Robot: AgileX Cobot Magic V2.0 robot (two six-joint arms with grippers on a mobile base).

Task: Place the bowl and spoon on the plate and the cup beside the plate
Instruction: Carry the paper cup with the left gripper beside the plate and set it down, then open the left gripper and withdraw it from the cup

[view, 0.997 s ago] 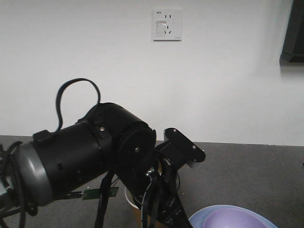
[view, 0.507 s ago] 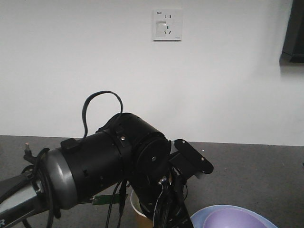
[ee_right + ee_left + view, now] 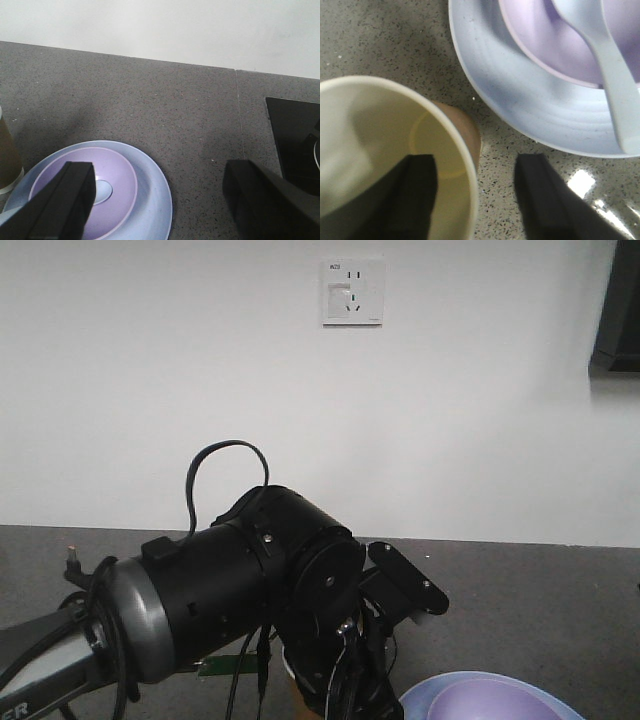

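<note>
speckled grey counter (image 3: 165, 100) bears plate (image 3: 520, 100) and cup (image 3: 395, 150).

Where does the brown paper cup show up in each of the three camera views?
Front-facing view: almost hidden behind the left arm's wrist, only a sliver of the paper cup at bottom centre.
Left wrist view: lower left, open mouth seen from above, one finger of the left end effector inside the rim, the other outside.
Right wrist view: a brown strip at the far left edge.
Shared landmark: the pale-blue plate beside it.
</note>
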